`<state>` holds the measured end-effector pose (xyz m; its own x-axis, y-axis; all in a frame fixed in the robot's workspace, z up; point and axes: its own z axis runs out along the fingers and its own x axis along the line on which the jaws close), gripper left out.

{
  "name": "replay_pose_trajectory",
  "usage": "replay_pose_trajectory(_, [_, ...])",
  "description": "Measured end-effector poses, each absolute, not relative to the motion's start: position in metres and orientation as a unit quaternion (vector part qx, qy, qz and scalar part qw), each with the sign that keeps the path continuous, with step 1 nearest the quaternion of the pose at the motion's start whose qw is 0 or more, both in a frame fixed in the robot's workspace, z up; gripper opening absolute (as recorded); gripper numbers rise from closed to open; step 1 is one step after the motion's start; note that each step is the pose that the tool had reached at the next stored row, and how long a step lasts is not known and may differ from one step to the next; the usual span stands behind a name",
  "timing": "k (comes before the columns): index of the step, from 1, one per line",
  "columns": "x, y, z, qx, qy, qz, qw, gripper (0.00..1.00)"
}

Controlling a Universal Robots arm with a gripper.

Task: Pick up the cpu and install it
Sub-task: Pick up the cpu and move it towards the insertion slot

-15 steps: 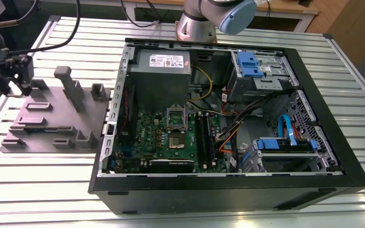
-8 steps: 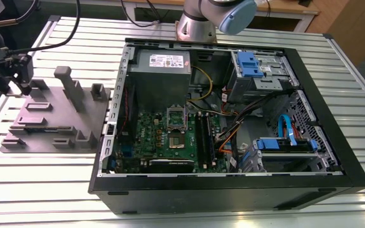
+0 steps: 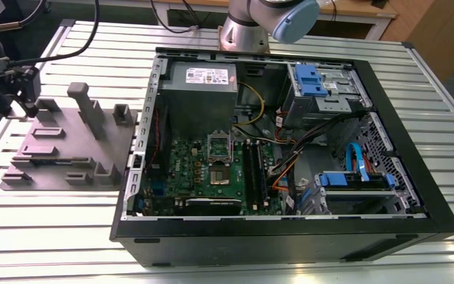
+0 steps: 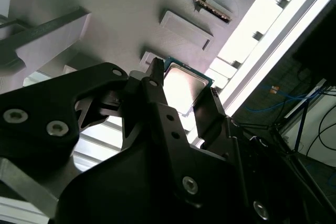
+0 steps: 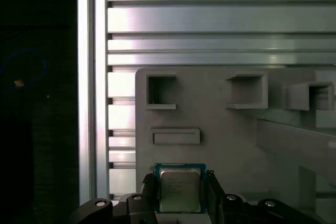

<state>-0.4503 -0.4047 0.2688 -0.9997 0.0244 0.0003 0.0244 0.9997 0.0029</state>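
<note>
1. Gripping the cpu (image 5: 180, 191) by two opposite edges, the gripper (image 5: 180, 182) is clamped on it in both wrist views.
2. The cpu is over the grey fixture plate (image 5: 226, 129), just beside a shallow rectangular recess (image 5: 176, 136); it is held up above the plate, not resting on it.
3. In the exterior view the gripper (image 3: 20, 109) is at the plate's corner; the open computer case (image 3: 290, 239) lies on the exterior view's right of the plate.

Tall posts (image 3: 80, 97) on the grey block (image 3: 54, 151) stand between the tool (image 5: 180, 178), gripping the cpu (image 5: 180, 193), and the open case (image 3: 290, 236).
</note>
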Motion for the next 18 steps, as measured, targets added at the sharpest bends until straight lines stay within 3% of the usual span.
replay_pose_trajectory(18, [-0.4503,-0.4047,0.2745,-0.012,-1.000,-0.001,0.000,0.47])
